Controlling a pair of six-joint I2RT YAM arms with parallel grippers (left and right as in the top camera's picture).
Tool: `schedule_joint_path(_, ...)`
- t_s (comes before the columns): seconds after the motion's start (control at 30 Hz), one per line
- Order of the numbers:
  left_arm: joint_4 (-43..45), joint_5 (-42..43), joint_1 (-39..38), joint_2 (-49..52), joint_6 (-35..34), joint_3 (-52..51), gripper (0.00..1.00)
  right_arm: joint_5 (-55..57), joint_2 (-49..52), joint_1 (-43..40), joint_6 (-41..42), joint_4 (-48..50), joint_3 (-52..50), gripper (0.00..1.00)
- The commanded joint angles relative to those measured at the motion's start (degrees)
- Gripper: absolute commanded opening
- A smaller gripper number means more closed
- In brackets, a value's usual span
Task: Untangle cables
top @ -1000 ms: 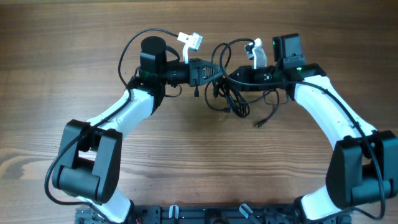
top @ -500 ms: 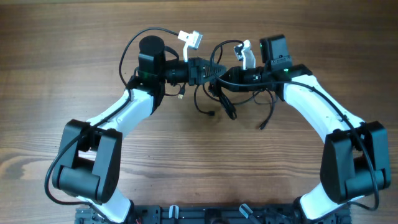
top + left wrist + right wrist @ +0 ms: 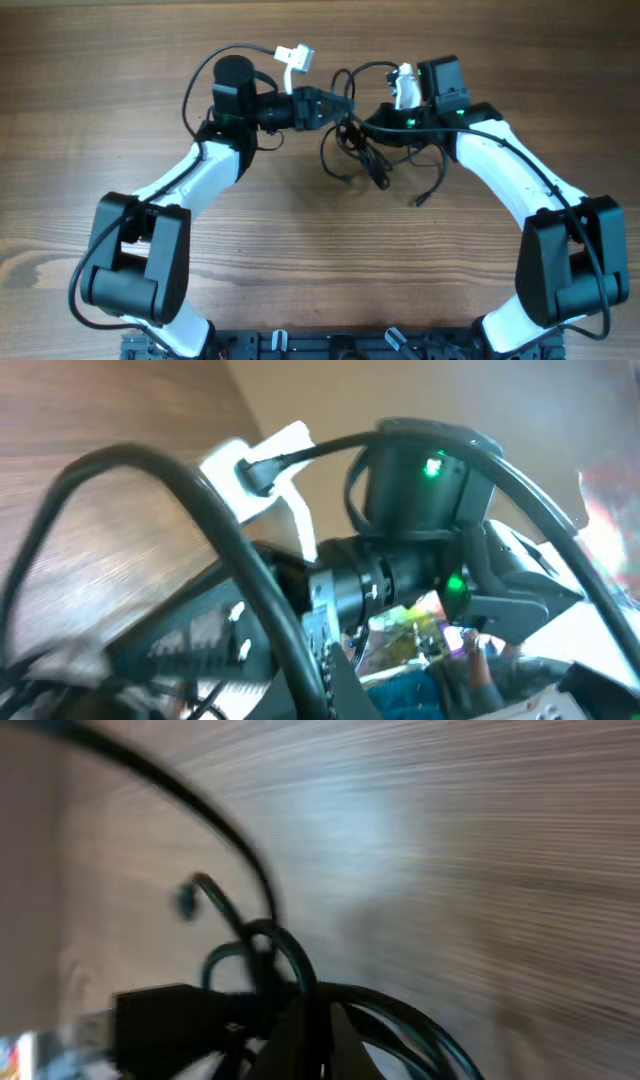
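Cables point(image 3: 365, 160) | our right end effector point(image 3: 362, 125) just clenched them | left end effector point(image 3: 338, 108) grips too | now we pull apart

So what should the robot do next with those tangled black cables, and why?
Probably ease the two arms slowly apart. The left gripper and the right gripper both look shut on the cables, almost tip to tip, and the knotted clump is bunched right beside them with loose loops trailing out. A gentle sideways pull should start opening the knot.
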Motion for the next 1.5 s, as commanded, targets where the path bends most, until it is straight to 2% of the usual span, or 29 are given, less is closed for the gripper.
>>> schedule_joint_path(0.0, -4.5, -1.29, 2.75, -1.4, -0.46, 0.46, 0.04, 13.7, -5.62, -3.39, 0.85, -2.58, 1.03, 0.04)
schedule_joint_path(0.1, -9.05, -2.14, 3.37, -1.4, 1.25, 0.46, 0.04, 17.64, -11.54, -4.17, 0.02, -3.93, 1.03, 0.04)
schedule_joint_path(0.23, -14.05, -3.5, 3.37, -1.4, 1.95, 0.46, 0.04, 17.55, -19.5, -4.17, -0.87, -4.63, 1.03, 0.04)
schedule_joint_path(0.4, -22.67, -5.33, 3.37, -1.4, 6.93, 0.46, 0.04, 15.58, -28.52, -4.17, 0.59, -6.21, 1.03, 0.04)
schedule_joint_path(0.7, -41.38, -18.36, 3.37, -1.4, 15.43, 0.46, 0.04, 10.84, -41.42, -5.4, 2.25, -6.25, 1.03, 0.04)
schedule_joint_path(0.8, -46.47, -24.98, 3.37, -1.4, 15.85, 0.46, 0.04, 10.91, -44.61, -7.34, 3.65, -7.37, 1.03, 0.04)
schedule_joint_path(1.0, -49.94, -27.67, 3.37, -1.4, 17.55, 0.46, 0.04, 27.56, -44.35, -11.72, 8.09, -17.27, 1.03, 0.04)
schedule_joint_path(1.1, -51.08, -30.23, 3.37, -1.4, 17.55, 0.46, 0.04, 32.17, -42.77, -14.05, 7.98, -18.6, 1.03, 0.04)
schedule_joint_path(1.17, -52.94, -33.66, 3.37, -1.4, 17.55, 0.46, 0.04, 29.0, -43.08, -16.7, 7.26, -16.98, 1.25, 0.04)
schedule_joint_path(1.3, -56.89, -38.77, 3.37, -1.4, 17.57, 0.46, 0.04, 13.88, -44.68, -21.94, 4.24, -12.33, 3.96, 0.04)
schedule_joint_path(1.47, -59.54, -42.58, 3.37, -1.4, 18.78, 0.46, 0.04, 10.19, -44.83, -25.09, 4.24, -12.04, 10.25, 0.04)
